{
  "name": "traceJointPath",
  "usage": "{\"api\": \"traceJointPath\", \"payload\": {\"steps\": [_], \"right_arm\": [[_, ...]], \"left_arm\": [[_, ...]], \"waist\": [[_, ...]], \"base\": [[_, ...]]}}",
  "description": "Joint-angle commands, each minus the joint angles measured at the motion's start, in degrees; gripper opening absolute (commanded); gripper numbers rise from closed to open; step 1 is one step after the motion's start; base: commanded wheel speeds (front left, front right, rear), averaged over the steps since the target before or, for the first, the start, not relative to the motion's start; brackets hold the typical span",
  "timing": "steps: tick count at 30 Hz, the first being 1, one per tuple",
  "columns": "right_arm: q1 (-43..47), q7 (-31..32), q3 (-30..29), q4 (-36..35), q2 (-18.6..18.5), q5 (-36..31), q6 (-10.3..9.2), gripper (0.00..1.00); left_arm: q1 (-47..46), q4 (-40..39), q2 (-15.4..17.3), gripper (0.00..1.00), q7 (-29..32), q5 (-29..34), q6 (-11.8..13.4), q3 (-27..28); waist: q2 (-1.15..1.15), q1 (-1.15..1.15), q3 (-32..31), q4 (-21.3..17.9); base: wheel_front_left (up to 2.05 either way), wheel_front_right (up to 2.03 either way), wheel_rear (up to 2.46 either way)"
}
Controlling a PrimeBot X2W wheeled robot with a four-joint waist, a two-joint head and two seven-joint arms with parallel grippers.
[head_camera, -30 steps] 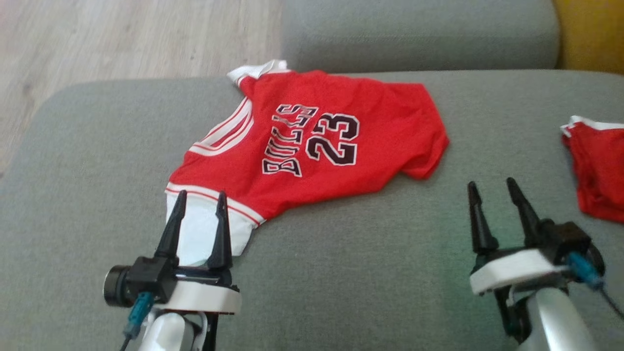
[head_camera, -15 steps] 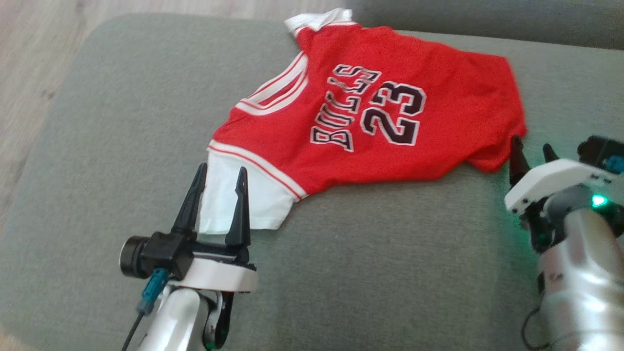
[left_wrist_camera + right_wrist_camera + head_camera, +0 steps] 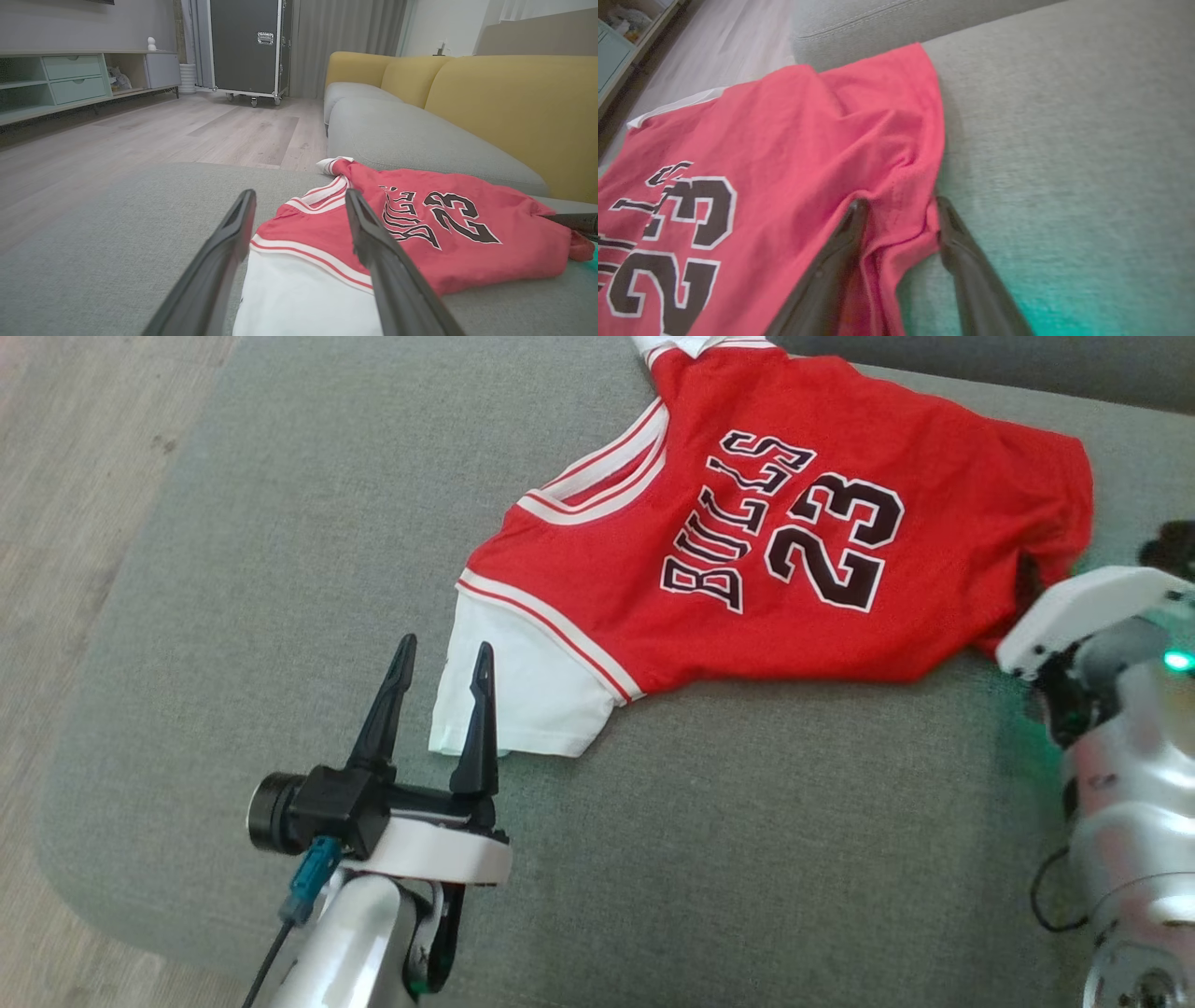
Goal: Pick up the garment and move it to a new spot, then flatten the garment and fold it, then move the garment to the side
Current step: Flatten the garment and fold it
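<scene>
Garment [image 3: 775,551]: a red jersey, lettered side up, lying mostly flat on the grey sofa seat [image 3: 280,569], skewed across it, with its white sleeve [image 3: 523,700] toward you and the collar end at the left. It is not lifted anywhere. Your left gripper [image 3: 445,646] is spread wide and empty, low over the near edge of that sleeve. One finger crosses the white cloth and the other is over bare cushion, and the left wrist view frames the sleeve and its red-and-white trim between the fingers. Whether a tip touches the fabric, you cannot tell. That looks like a staged position, lined up to take the sleeve end. Your right gripper [image 3: 900,203] is at the opposite end, astride the jersey's bunched hem corner [image 3: 901,224]. A ridge of red cloth rises between the two fingers, but they stand apart with a clear gap, so read it as a straddle and not a pinch. The far-apart stations make sense. Holding two opposite ends would keep the jersey stretched between the arms when it comes up, so it would not droop into a heap, and that eases the flattening. My reading is that the pick-up is at its very start. The risk sits on the right, where a thin, rucked corner may slide out of the jaws.
</scene>
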Motion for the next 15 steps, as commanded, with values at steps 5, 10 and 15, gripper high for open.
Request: {"api": "traceJointPath", "payload": {"steps": [5,10,15], "right_arm": [[-0.8,-9.3,8.7,-2.3,0.5,0.4,0.19,0.0],[1.8,-20.7,16.3,-6.8,-0.5,-0.6,0.19,0.0],[6.1,-23.4,20.7,-16.4,-1.6,-3.4,0.19,0.0]], "left_arm": [[-1.6,-1.0,0.2,1.0,-0.5,0.2,0.4,2.4],[-0.3,-0.9,0.2,1.0,-0.5,0.9,0.2,3.8],[1.6,-1.4,0.2,1.0,-0.5,1.6,0.1,5.2]], "waist": [[0.0,-0.01,-1.5,-1.2],[0.0,-0.01,-4.3,-3.3],[0.0,-0.01,-7.2,-5.7]], "base": [[0.0,0.0,0.0],[0.0,0.0,0.0],[0.0,0.0,0.0]]}}
